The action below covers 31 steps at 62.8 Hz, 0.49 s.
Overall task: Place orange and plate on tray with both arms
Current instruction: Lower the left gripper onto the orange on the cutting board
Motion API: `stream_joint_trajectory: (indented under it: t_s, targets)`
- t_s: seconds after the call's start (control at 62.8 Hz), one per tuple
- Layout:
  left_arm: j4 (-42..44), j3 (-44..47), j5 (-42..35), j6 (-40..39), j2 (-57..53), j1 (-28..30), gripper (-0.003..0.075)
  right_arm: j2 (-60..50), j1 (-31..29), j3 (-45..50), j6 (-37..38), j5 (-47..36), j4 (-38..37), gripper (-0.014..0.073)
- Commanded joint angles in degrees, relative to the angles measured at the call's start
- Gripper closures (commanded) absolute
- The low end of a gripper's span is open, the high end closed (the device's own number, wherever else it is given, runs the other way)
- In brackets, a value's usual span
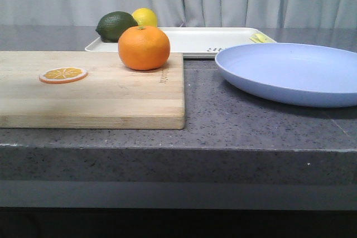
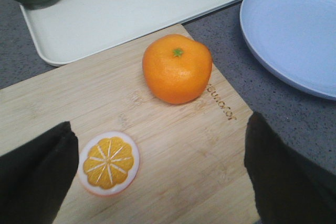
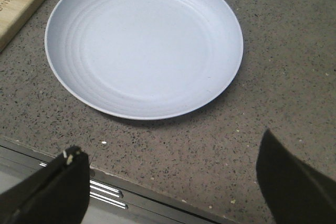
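The orange [image 1: 144,47] sits on the far right part of the wooden cutting board [image 1: 111,96]; it also shows in the left wrist view [image 2: 177,68]. The lavender-blue plate [image 1: 290,72] lies on the counter to the right, also in the right wrist view [image 3: 144,40]. The cream-white tray [image 1: 195,40] lies behind both, also in the left wrist view [image 2: 121,11]. My left gripper [image 2: 160,174] is open and empty above the board, short of the orange. My right gripper [image 3: 173,182] is open and empty above the counter's front edge, near side of the plate.
A flat orange slice [image 1: 63,74] lies on the board's left part. A dark green fruit [image 1: 115,25] and a yellow lemon [image 1: 145,17] sit at the tray's left end. A small yellow-green item [image 1: 261,38] lies at the tray's right end. A curtain hangs behind.
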Motion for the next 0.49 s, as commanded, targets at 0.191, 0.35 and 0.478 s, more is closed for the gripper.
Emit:
stream_joint_trajectory:
  t_s: [0.191,0.35,0.478]
  targets:
    - [0.0,-13.0,-3.7,0.1,14.4,-3.4,0.0074,0.4,0.1,-1.5,-0.5,-3.1,0.0,-0.0055]
    - [1.4,-18.1,-3.7,0.1,21.0,-4.0,0.0074,0.4,0.1,-1.5,-0.5,-3.1,0.0,-0.0055]
    - [3.8,-21.6,-3.5,0.1,25.4,-4.0,0.0074,0.4,0.1,-1.5,-0.5,-3.0,0.0,-0.0055]
